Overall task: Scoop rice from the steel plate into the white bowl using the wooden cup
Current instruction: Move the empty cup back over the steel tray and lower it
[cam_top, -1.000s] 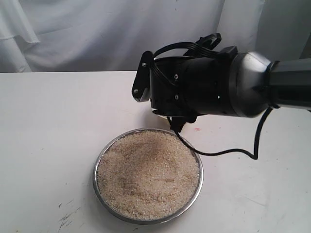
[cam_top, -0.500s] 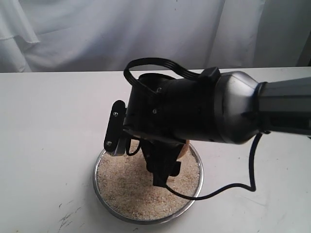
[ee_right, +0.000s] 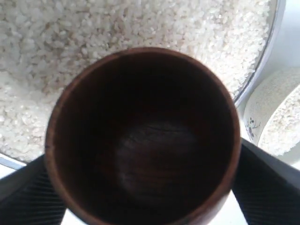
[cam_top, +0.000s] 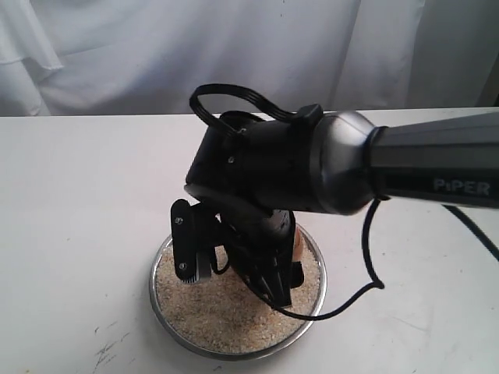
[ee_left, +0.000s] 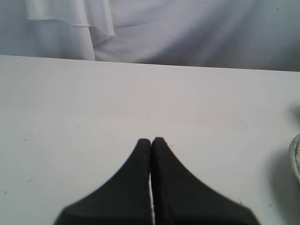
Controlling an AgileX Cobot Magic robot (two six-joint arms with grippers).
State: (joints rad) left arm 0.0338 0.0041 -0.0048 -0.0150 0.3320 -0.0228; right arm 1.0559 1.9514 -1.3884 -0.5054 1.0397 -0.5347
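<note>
The steel plate (cam_top: 158, 269) holds a bed of rice (cam_top: 210, 315) on the white table. My right gripper (cam_top: 234, 261) points down over the plate and is shut on the wooden cup (ee_right: 140, 136), whose dark inside is empty. The cup's mouth faces away from the rice (ee_right: 140, 28) close below it. In the exterior view only a sliver of the cup (cam_top: 294, 240) shows behind the arm. The white bowl (ee_right: 255, 110), with rice in it, stands just outside the plate's rim (ee_right: 263, 58); the arm hides it in the exterior view. My left gripper (ee_left: 151, 140) is shut and empty above bare table.
A black cable (cam_top: 366, 273) loops from the right arm over the plate's right side. White cloth (cam_top: 156, 54) hangs behind the table. In the left wrist view the plate's rim (ee_left: 296, 157) just shows at the frame's edge.
My right arm has swung down and forward from above the plate's far edge to over the rice, tilting the gripper and cup down toward the grains.
</note>
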